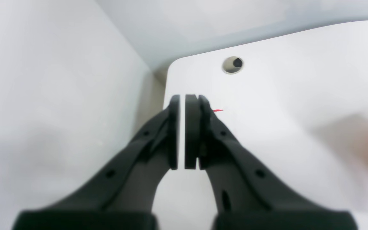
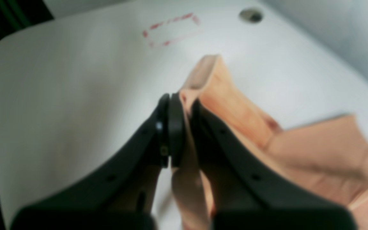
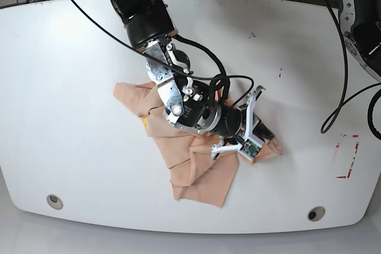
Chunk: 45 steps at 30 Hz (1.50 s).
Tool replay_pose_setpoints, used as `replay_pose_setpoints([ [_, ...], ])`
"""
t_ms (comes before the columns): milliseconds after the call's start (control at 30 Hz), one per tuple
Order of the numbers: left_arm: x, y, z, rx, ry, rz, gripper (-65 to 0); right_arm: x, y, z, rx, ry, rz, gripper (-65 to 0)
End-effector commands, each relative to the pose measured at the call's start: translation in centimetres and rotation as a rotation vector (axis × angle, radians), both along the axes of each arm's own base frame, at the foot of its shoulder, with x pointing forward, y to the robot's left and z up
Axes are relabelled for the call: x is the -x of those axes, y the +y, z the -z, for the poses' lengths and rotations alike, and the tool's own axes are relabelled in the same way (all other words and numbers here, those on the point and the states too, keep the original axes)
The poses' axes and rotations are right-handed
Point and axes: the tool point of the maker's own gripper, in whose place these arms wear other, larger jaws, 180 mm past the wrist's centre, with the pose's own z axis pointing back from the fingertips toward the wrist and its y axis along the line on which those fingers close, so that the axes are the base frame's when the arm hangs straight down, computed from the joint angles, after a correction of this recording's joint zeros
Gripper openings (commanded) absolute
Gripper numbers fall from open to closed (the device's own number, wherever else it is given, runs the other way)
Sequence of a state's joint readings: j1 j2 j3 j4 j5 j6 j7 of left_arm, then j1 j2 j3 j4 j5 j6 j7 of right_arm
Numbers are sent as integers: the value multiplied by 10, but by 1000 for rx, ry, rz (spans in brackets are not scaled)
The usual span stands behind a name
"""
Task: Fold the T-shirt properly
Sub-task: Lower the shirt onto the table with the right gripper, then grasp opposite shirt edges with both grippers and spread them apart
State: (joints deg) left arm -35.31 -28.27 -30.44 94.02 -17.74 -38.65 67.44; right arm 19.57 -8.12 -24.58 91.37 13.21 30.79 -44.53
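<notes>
Peach-pink cotton, the short-sleeved T-shirt (image 3: pixel 196 165) lies crumpled and partly doubled over on the white worktop (image 3: pixel 71 87), a little toward its near edge and about midway between its side edges. A tiny yellow mark (image 3: pixel 146 122) shows on the cloth near its left part in the base view; what it depicts is too small to tell.

Clamped on the shirt is the right gripper (image 2: pixel 184 105): its black jaws are pinched together with a fold of the peach fabric between them, the cloth rising past the tips and spreading off to one side. In the base view the black right arm (image 3: pixel 143 10) reaches across from the far edge and covers the middle of the garment, so the grip itself cannot be seen there.

The left gripper (image 1: pixel 182 99) is closed too, only a thin slit between its pads, with nothing in it; it hangs over bare worktop near a corner, beside a round cable hole (image 1: pixel 233 65).

A red dashed rectangle (image 2: pixel 172 29) is drawn on the surface beyond the shirt. Black cables (image 3: pixel 345 69) trail over the worktop's right edge.
</notes>
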Motion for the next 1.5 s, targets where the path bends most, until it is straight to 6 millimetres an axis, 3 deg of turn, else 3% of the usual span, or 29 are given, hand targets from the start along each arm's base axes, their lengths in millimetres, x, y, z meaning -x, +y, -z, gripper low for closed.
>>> replay_pose_setpoints([
  [0,2,3,-14,-22,-39,0,-650,4,12,-16,-50,-27,-26,-623],
  [167,5,2,5,-19,5,4,-650,25,22,-1,-39,6,-66,-395],
  [200,6,1,10,-17,15,7,-650,28,22,-1,-42,8,-66,-306],
  [267,8,0,20,-15,40,10,-647,31,22,-4,-53,3,-66,-192],
  [367,7,-11,39,15,67,31,-574,26,12,-8,-64,-10,-27,-82],
  [600,14,-32,82,81,139,85,-326,2,-31,-8,-3,-71,94,-75],
  [700,18,-48,103,130,168,125,-262,-5,-49,-8,14,-86,133,-75],
  [1167,67,-100,211,305,379,178,-258,-18,-133,11,65,-65,318,-75],
  [1467,92,-123,254,390,462,183,-258,-20,-164,13,77,-66,391,-75],
])
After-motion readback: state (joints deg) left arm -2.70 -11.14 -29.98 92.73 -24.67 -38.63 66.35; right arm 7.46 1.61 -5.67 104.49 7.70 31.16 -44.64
